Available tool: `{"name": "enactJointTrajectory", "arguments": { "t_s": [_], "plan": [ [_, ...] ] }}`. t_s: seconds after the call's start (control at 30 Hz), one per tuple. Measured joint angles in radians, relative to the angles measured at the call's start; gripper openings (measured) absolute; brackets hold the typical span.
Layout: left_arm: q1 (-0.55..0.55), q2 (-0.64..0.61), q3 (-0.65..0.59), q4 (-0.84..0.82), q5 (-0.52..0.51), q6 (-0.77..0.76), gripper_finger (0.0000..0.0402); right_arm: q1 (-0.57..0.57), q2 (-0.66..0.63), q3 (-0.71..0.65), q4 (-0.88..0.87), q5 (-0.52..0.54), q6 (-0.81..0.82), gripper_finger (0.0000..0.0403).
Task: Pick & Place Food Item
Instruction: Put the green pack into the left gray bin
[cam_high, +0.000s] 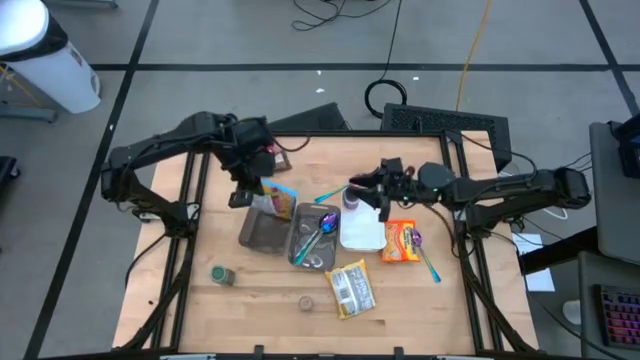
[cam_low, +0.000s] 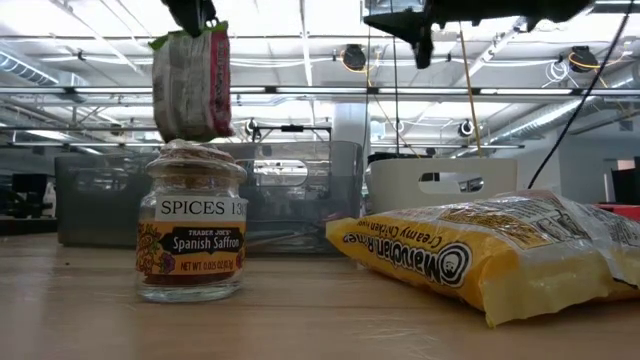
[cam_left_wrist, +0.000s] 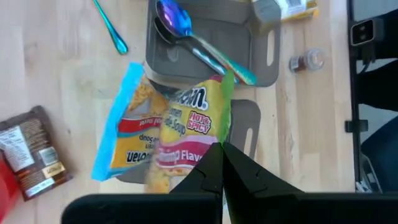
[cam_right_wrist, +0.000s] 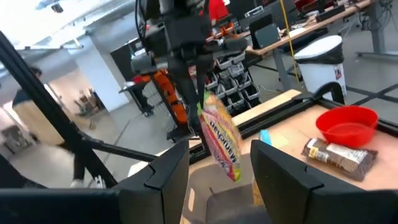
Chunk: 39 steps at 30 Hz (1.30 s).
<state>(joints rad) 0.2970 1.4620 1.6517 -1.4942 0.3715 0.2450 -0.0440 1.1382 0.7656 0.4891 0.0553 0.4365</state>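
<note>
1. The left end effector (cam_left_wrist: 221, 163) is pinching a yellow ramen noodle packet (cam_left_wrist: 186, 134) by its green edge, fingers pressed together on it, hanging it above the dark tray (cam_high: 262, 232) near the tabletop's centre.
2. The right end effector (cam_right_wrist: 214, 171) is hovering at about 3 o'clock from that packet, over the white tray (cam_high: 362, 230), fingers spread and holding nothing.
3. Three noodle packets are showing: the lifted one, a blue-edged one (cam_left_wrist: 127, 140) lying beneath it, and a yellow Maruchan packet (cam_low: 490, 250) resting on the tabletop (cam_high: 270, 295) at 6 o'clock.
4. Three trays are sitting side by side: dark, grey (cam_high: 305, 240) and white.
5. Iridescent utensils are visible in the grey tray (cam_left_wrist: 186, 34), at 4 o'clock (cam_high: 430, 262) and behind the trays.
6. One Spanish Saffron spice jar (cam_low: 190, 235), one orange snack bag (cam_high: 400, 241), one brown packet (cam_left_wrist: 31, 155) and one red bowl (cam_right_wrist: 347, 123) are also lying out.
7. The small round item (cam_high: 308, 300) at 6 o'clock is too small to identify.
</note>
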Motion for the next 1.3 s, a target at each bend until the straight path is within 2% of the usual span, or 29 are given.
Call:
{"name": "enactJointTrajectory", "arguments": {
  "t_s": [0.3,0.5,0.67,1.3],
  "plan": [
    [-0.051,0.142,0.201,-0.077,-0.006,-0.014,0.0001,0.013,0.268,0.228,-0.046,-0.029,-0.105,0.0164],
    [-0.065,0.223,0.320,-0.076,0.006,-0.011,0.0001,0.013,0.367,0.310,-0.052,-0.030,-0.104,0.0164],
    [-0.068,0.250,0.361,-0.077,0.031,0.001,0.0001,0.013,0.383,0.334,-0.040,-0.030,-0.102,0.0164],
    [-0.071,0.284,0.363,-0.002,0.050,0.007,0.0001,0.007,0.383,0.334,-0.008,-0.035,-0.087,0.0164]
  ]
}}
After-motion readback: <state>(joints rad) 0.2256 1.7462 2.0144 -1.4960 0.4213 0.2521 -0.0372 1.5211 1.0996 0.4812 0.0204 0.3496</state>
